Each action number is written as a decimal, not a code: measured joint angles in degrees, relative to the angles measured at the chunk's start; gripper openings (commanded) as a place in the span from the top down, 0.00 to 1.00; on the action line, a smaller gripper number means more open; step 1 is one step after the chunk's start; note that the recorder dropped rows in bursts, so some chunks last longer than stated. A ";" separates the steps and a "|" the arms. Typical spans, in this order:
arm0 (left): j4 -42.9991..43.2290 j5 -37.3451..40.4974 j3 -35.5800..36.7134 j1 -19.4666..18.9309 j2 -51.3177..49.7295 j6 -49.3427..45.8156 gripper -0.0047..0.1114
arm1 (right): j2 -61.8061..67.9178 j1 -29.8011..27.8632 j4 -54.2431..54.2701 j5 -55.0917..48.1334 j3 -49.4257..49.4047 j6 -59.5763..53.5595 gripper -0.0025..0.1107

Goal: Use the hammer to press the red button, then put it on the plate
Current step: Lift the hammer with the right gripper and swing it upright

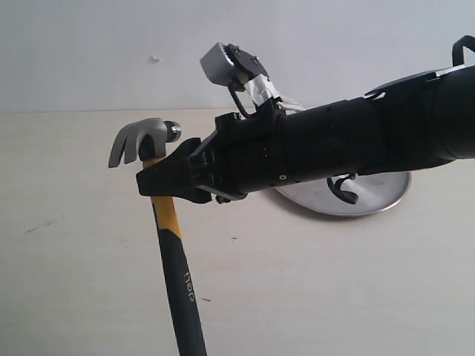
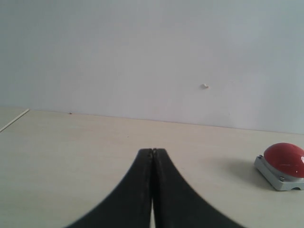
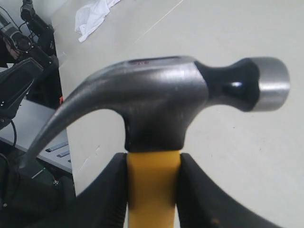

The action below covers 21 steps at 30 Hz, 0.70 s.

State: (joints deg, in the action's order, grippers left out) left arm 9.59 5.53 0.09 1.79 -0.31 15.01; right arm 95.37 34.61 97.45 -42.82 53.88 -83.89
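The pale table [image 1: 74,289] carries the plate [image 1: 378,194], a round silver dish lying flat. The right arm [image 1: 356,141] reaches across in front of the plate and hides much of it. Left of the plate in the exterior view, well apart from it, the hammer [image 1: 168,222] stands upright with its head on top, the claw turned away from the plate and the striking face toward it. The right gripper [image 1: 165,180] clamps the yellow neck just under the head. The left gripper [image 2: 152,156] has its fingers pressed together, holding nothing. The red button [image 2: 285,159] rests on the table on its grey base; no view shows it together with the plate.
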 measured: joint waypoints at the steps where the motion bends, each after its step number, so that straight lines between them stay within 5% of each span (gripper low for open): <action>1: 0.00 0.00 0.00 0.00 0.00 0.00 0.96 | 0.00 0.00 0.00 -0.23 0.00 0.00 0.98; 13: 0.00 0.00 0.00 0.00 0.00 0.00 0.96 | 0.00 0.00 -0.25 1.11 0.00 7.93 0.98; 21: 0.00 0.00 0.00 0.00 0.00 0.00 0.96 | 0.00 0.00 -13.67 9.68 1.57 24.43 0.98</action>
State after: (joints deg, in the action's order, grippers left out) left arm 9.59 5.53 0.09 1.79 -0.31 15.01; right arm 95.37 34.61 83.78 -33.14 55.45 -59.45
